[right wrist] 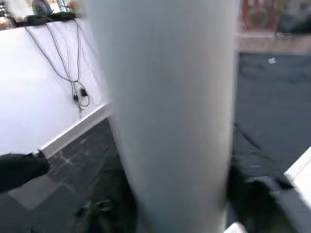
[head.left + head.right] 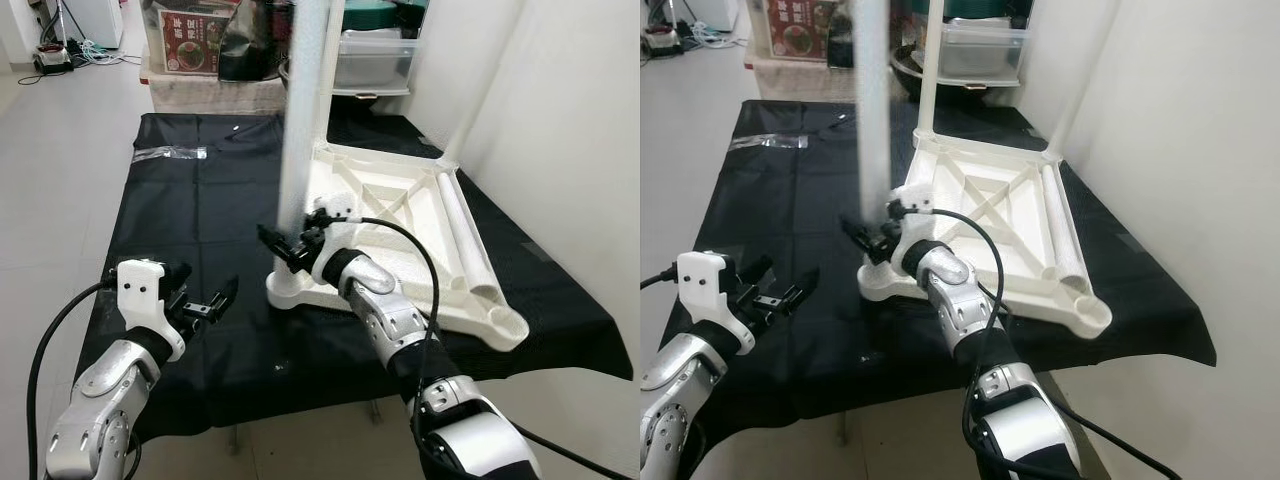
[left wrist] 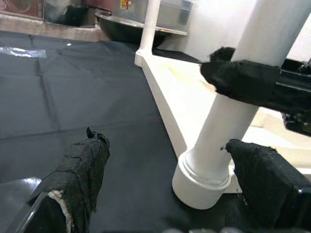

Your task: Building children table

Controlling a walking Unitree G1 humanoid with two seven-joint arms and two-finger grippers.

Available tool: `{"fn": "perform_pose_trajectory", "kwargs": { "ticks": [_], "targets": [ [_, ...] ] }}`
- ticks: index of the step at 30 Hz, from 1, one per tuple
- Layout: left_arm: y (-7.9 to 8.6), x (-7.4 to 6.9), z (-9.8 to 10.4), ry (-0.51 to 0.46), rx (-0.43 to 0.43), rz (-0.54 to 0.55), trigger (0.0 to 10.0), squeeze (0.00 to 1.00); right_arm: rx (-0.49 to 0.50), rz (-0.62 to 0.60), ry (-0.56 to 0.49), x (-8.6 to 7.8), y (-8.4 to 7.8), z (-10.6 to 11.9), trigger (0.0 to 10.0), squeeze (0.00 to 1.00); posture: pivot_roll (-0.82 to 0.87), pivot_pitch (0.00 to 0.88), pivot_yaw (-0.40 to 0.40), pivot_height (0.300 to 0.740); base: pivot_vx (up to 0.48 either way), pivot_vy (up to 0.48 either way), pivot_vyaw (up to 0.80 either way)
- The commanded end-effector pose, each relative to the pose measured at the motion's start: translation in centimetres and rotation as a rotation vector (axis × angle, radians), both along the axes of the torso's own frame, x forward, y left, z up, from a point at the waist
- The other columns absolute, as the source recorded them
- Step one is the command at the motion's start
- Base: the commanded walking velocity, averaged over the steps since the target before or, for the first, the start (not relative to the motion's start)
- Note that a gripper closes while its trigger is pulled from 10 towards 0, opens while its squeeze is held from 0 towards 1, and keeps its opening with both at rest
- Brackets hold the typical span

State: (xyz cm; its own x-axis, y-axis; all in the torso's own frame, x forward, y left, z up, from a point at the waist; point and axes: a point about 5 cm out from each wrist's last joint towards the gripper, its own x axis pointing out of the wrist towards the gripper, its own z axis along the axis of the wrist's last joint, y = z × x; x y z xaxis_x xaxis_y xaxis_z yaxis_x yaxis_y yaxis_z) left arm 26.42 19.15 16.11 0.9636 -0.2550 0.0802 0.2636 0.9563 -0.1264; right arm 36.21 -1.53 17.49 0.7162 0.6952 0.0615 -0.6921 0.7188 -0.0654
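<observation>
A white children's table [image 2: 400,215] lies upside down on a black cloth [image 2: 200,210]. An upright white leg [image 2: 305,110] stands in its near left corner socket [image 2: 290,290]. My right gripper [image 2: 290,245] is shut on this leg just above the socket; in the right wrist view the leg [image 1: 165,111] is blurred and very close. My left gripper [image 2: 215,300] hovers open over the cloth, left of the socket and apart from it. Its wrist view shows the leg's base [image 3: 209,165] between its fingertips [image 3: 73,179]. A loose leg [image 2: 465,235] lies along the frame's right side.
Two more legs [image 2: 930,70] stand upright at the far corners. Behind the cloth sit a clear plastic bin [image 2: 375,60] and a box with a red label [image 2: 195,40]. A white wall [image 2: 570,150] runs close along the right. A strip of tape [image 2: 170,153] lies on the cloth.
</observation>
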Motion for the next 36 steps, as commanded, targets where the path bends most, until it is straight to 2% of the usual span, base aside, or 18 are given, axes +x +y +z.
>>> {"fn": "perform_pose_trajectory", "kwargs": {
  "ticks": [1,2,4,5,6,8,9,14,15,17,18,20,21,24,27,29,30,36],
  "targets": [
    [-0.3,0.0,-0.2,0.005,-0.003,-0.005,10.0,0.0,-0.115,-0.16,0.071,0.5,0.4,-1.8,0.0,0.0,0.17,0.0,-0.159,0.74,0.0,0.0,0.0],
    [-0.3,0.0,-0.2,0.005,-0.003,-0.005,10.0,0.0,-0.115,-0.16,0.071,0.5,0.4,-1.8,0.0,0.0,0.17,0.0,-0.159,0.74,0.0,0.0,0.0],
    [-0.3,0.0,-0.3,0.005,-0.003,-0.001,10.0,0.0,-0.102,-0.81,0.289,1.7,-4.3,-4.3,0.0,0.0,0.17,0.0,-0.154,0.74,0.0,0.0,0.0],
    [-0.3,0.0,-0.3,0.005,-0.003,-0.001,10.0,0.0,-0.102,-0.81,0.289,1.7,-4.3,-4.3,0.0,0.0,0.17,0.0,-0.154,0.74,0.0,0.0,0.0],
    [-0.3,0.0,-0.2,0.005,-0.002,-0.001,10.0,0.0,-0.1,-0.969,0.343,1.6,-5.6,-4.9,0.0,0.0,0.17,0.0,-0.154,0.74,0.0,0.0,0.0],
    [-0.3,0.0,-0.2,0.005,-0.002,-0.001,10.0,0.0,-0.1,-0.969,0.343,1.6,-5.6,-4.9,0.0,0.0,0.17,0.0,-0.154,0.74,0.0,0.0,0.0],
    [-0.3,0.0,-0.3,0.008,0.002,0.0,10.0,0.0,-0.087,-1.046,0.362,1.4,-6.2,-5.2,0.0,0.0,0.16,0.0,-0.151,0.74,0.0,0.0,0.0],
    [-0.4,0.0,-0.5,0.021,0.043,0.027,10.0,0.0,-0.1,-1.003,0.397,0.8,-5.1,-5.6,0.0,0.0,0.15,0.0,-0.15,0.74,0.0,0.0,0.0],
    [-0.4,0.0,-0.5,0.021,0.063,0.035,10.0,0.0,-0.099,-0.93,0.406,0.8,-4.4,-5.5,4.5,0.0,0.15,0.0,-0.15,0.74,0.0,0.0,0.0],
    [-0.4,0.0,-0.5,0.021,0.063,0.035,10.0,0.0,-0.099,-0.93,0.406,0.8,-4.4,-5.5,4.5,0.0,0.15,0.0,-0.15,0.74,0.0,0.0,0.0],
    [-0.4,0.0,-0.5,0.019,0.074,0.042,10.0,0.0,-0.028,-0.8,0.374,0.9,-3.5,-4.8,10.0,0.29,0.15,0.0,-0.151,0.74,0.0,0.0,0.0],
    [-0.4,0.0,-0.5,0.019,0.074,0.042,10.0,0.0,-0.028,-0.8,0.374,0.9,-3.5,-4.8,10.0,0.29,0.15,0.0,-0.151,0.74,0.0,0.0,0.0],
    [-0.4,0.0,-0.5,0.016,0.088,0.051,10.0,0.0,0.014,-0.735,0.334,1.1,-3.2,-4.0,10.0,1.0,0.15,0.0,-0.151,0.74,0.0,0.0,0.0],
    [-0.4,-0.1,-0.1,0.0,0.127,0.071,10.0,0.0,0.102,-0.672,0.193,1.4,-3.8,-1.4,10.0,1.0,0.12,0.0,-0.137,0.74,0.0,0.0,0.0],
    [-0.6,-0.4,0.3,-0.014,0.151,0.08,10.0,0.0,0.116,-0.709,0.1,1.4,-5.0,0.5,10.0,1.0,0.11,0.0,-0.133,0.74,0.0,0.0,0.0],
    [-0.6,-0.4,0.3,-0.014,0.151,0.08,10.0,0.0,0.116,-0.709,0.1,1.4,-5.0,0.5,10.0,1.0,0.11,0.0,-0.133,0.74,0.0,0.0,0.0],
    [-1.2,-0.8,0.9,-0.027,0.158,0.08,10.0,0.0,0.116,-0.707,0.049,0.5,-6.7,1.5,10.0,1.0,0.09,0.0,-0.122,0.74,0.0,0.0,0.0],
    [-2.4,-1.5,1.5,-0.042,0.194,0.088,10.0,0.0,0.122,-0.55,0.09,-2.1,-8.2,1.6,10.0,1.0,0.08,0.0,-0.115,0.74,0.0,0.0,0.0]
  ]
}}
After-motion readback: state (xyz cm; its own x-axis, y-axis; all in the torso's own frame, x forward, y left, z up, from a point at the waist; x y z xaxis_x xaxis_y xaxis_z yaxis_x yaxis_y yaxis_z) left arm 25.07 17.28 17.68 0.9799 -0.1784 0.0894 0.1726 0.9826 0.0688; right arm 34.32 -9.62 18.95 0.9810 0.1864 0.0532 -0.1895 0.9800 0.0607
